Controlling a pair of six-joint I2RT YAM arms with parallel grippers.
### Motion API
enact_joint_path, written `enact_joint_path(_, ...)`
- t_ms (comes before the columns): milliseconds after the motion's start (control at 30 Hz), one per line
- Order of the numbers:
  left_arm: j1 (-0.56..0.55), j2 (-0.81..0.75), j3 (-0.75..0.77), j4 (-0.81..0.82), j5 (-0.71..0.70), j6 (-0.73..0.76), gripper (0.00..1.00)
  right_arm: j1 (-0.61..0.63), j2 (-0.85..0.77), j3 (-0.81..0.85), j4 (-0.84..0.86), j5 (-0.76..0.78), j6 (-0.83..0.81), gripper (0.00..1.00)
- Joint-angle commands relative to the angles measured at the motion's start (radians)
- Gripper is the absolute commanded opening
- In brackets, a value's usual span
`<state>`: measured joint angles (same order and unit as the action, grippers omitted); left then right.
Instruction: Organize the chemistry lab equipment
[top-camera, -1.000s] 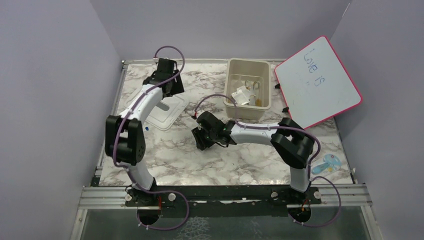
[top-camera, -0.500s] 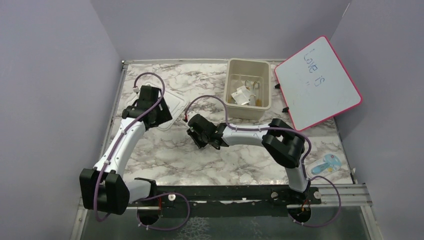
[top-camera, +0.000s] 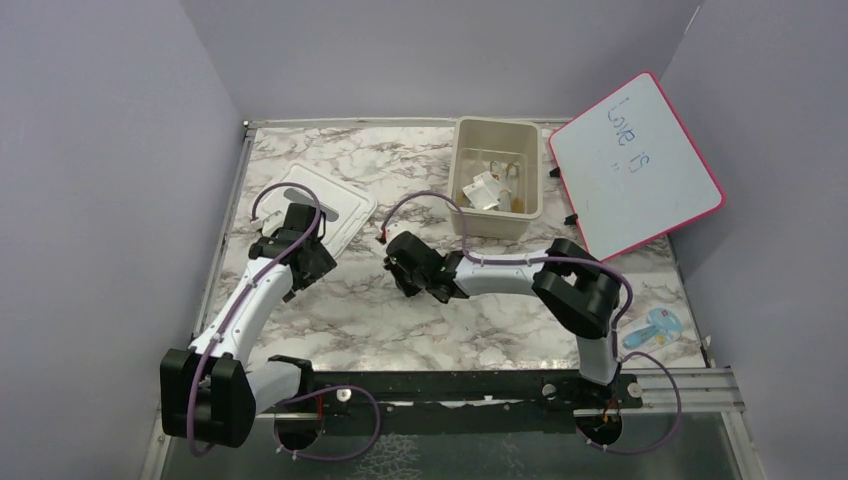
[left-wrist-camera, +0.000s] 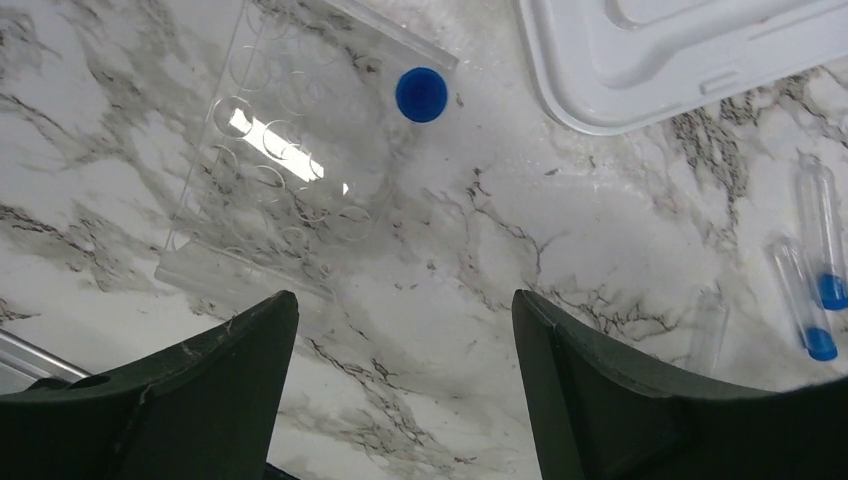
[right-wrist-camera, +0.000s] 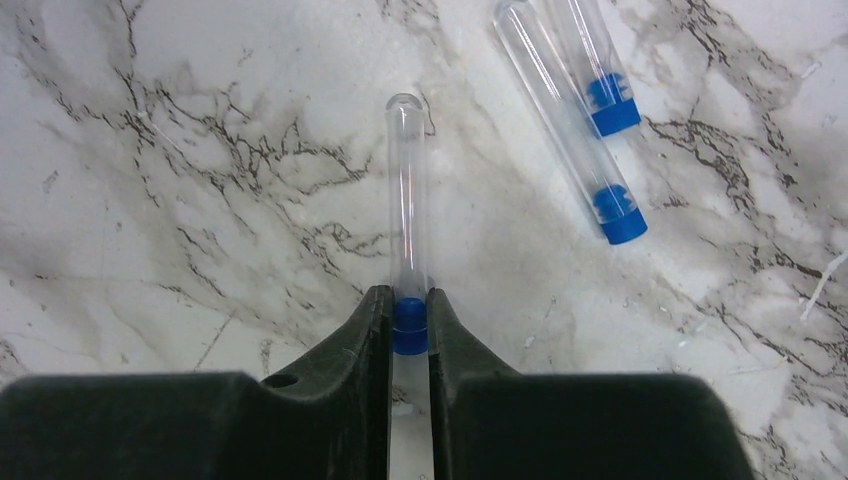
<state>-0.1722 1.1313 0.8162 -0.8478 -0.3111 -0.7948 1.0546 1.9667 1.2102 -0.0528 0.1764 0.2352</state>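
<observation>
Top cam: we see the left arm (top-camera: 250, 300) reaching over the marble bench (top-camera: 480, 320), its jaws just beside the white lid (top-camera: 325, 200). The right arm (top-camera: 500, 268) bends in toward bench centre. The beige tub (top-camera: 462, 160) w/ small loose items (top-camera: 488, 185) sits at the back, w/ the pink-framed whiteboard (top-camera: 635, 165) to its right. Left wrist cam: the left jaws stand wide apart, holding nothing, above a clear well plate (left-wrist-camera: 270, 180) w/ 1 blue cap (left-wrist-camera: 421, 94) at its edge. 2 blue-capped tubes (left-wrist-camera: 820, 240) lie well to the right. Right wrist cam: the right jaws are clamped on the blue cap of 1 clear tube (right-wrist-camera: 407, 200), and 2 more tubes (right-wrist-camera: 570, 130) lie side by side nearby on the bench.
</observation>
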Motion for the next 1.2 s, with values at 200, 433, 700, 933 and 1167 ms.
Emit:
enact_joint_path(200, -0.010, -0.087, -0.158, 0.120, -0.074, -0.085, 0.76, 0.002, -0.111, -0.048, 0.041, 0.016, 0.040, 0.09)
enact_joint_path(433, -0.013, -0.085, -0.211, 0.164, -0.005, -0.097, 0.67, 0.002, -0.145, -0.055, 0.036, 0.024, 0.041, 0.09)
enact_joint_path(700, -0.015, -0.066, -0.222, 0.174, 0.064, -0.132, 0.61, 0.002, -0.155, -0.064, 0.033, 0.029, 0.049, 0.09)
enact_joint_path(933, -0.017, -0.074, -0.200, 0.197, 0.111, -0.117, 0.60, 0.002, -0.159, -0.070, 0.033, 0.033, 0.053, 0.09)
enact_joint_path(1167, -0.018, -0.089, -0.200, 0.204, 0.110, -0.099, 0.60, 0.002, -0.167, -0.079, 0.034, 0.033, 0.061, 0.09)
